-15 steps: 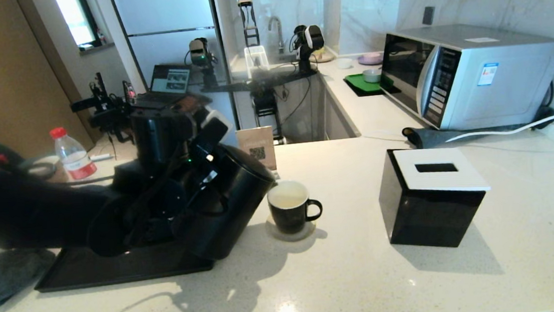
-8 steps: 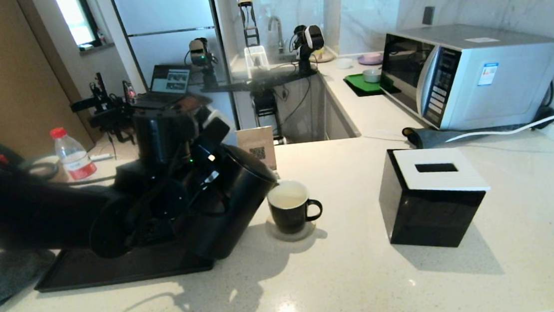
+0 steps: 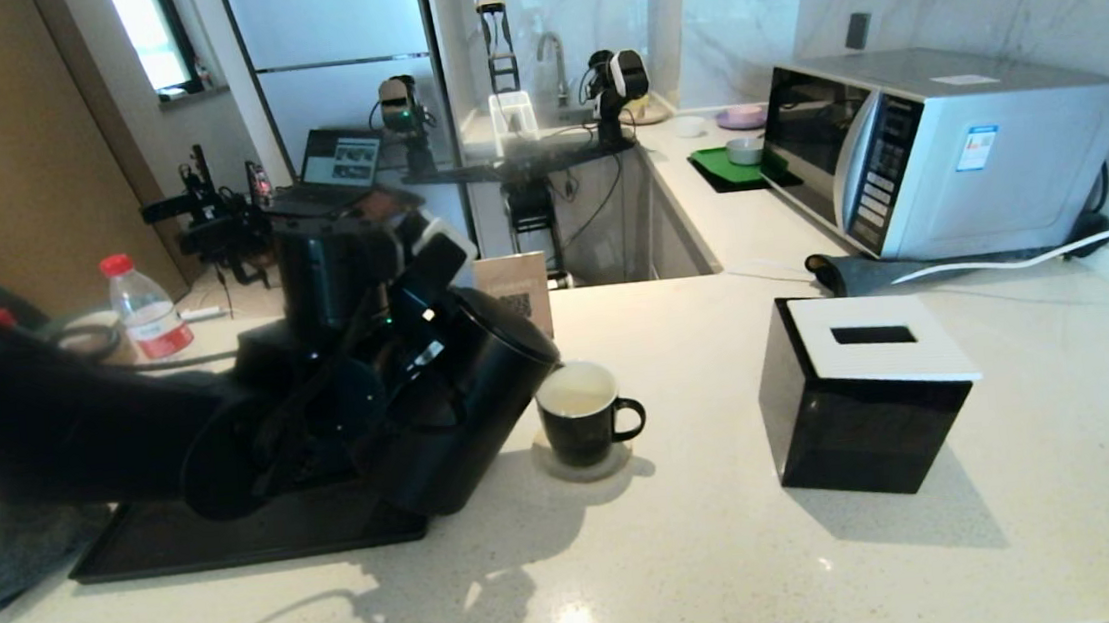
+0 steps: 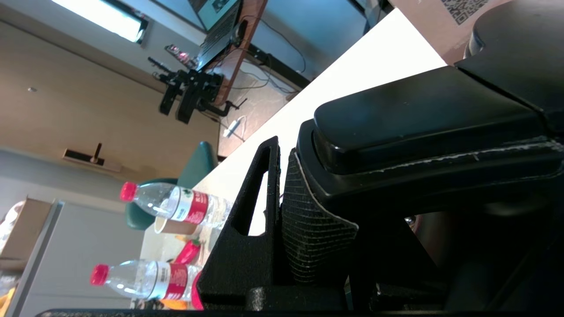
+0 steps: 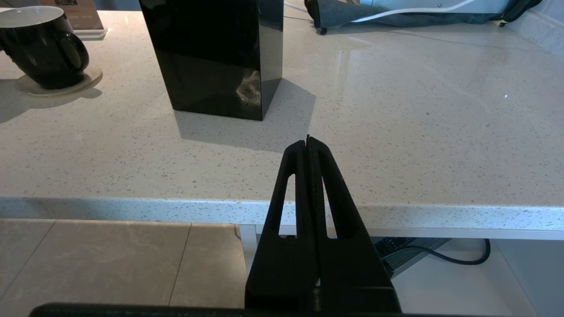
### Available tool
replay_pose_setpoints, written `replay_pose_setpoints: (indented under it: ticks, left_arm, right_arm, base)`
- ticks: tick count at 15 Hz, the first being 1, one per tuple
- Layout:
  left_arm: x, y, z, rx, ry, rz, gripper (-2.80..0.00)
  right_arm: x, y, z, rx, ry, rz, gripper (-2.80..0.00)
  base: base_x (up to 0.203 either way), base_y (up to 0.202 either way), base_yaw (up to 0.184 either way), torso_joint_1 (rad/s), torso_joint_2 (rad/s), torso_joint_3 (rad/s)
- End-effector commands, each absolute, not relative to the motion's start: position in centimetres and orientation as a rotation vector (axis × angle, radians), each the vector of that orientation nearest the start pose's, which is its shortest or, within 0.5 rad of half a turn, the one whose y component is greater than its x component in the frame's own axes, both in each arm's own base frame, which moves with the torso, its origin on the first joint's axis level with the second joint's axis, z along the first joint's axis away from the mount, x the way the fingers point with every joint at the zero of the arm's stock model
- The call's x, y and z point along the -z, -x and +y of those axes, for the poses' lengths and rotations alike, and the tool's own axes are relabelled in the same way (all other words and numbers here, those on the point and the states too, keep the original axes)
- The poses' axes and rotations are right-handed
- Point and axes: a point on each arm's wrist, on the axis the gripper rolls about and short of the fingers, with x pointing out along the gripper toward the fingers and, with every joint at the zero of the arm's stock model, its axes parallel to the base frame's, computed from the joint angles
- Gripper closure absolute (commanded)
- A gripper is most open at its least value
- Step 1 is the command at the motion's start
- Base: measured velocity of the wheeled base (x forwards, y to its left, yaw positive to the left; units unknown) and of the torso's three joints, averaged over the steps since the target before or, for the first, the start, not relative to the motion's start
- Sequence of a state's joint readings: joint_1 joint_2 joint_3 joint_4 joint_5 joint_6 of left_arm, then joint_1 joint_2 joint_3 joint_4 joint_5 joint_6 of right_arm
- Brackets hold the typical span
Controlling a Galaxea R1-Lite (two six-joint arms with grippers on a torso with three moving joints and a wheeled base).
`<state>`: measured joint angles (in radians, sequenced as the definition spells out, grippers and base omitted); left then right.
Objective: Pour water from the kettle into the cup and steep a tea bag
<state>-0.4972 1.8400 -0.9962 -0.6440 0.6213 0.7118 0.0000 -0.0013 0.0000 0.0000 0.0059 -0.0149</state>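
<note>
The black kettle [image 3: 482, 398] hangs tilted over the counter, its lid end leaning toward the cup [image 3: 579, 415]. My left gripper [image 3: 404, 365] is shut on the kettle's loop handle [image 4: 423, 119], and one ribbed pad [image 4: 308, 229] presses against it. The cup, black with a cream inside, stands on a round coaster [image 3: 618, 462] right of the kettle, handle pointing right. It also shows in the right wrist view as the cup [image 5: 42, 48]. No stream of water can be made out. The tea bag is out of view. My right gripper [image 5: 308, 143] is shut and empty, low before the counter's front edge.
A black tray [image 3: 233, 540] lies under the kettle. A black tissue box [image 3: 868, 394] stands right of the cup. A microwave [image 3: 942, 147] is at the back right, a water bottle [image 3: 145, 312] and QR card [image 3: 513, 290] behind, a grey cloth [image 3: 3, 550] at front left.
The left arm has shifted the kettle slightly up and to the right, bringing its lid end nearer the cup's rim. The cup and the right gripper have not moved.
</note>
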Motion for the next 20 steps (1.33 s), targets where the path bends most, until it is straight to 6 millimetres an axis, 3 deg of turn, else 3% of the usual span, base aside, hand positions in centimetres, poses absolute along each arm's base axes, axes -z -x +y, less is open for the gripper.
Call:
replay_pose_setpoints:
  ticks: [1,20]
  left_arm:
    - [-19.1,-31.1,-15.6,-0.072,-0.818,0.204,0.00]
    - [-20.1,-30.2,-15.8,-0.043,-0.862,0.243,0.00]
  right_arm:
    - [-7.5,2.3,0.0,-0.006,0.015,0.000,0.00]
    - [-7.5,2.3,0.0,-0.006,0.015,0.000,0.00]
  base:
    - [0.000,0.000,0.000,0.000,0.00,0.000]
    - [0.000,0.000,0.000,0.000,0.00,0.000]
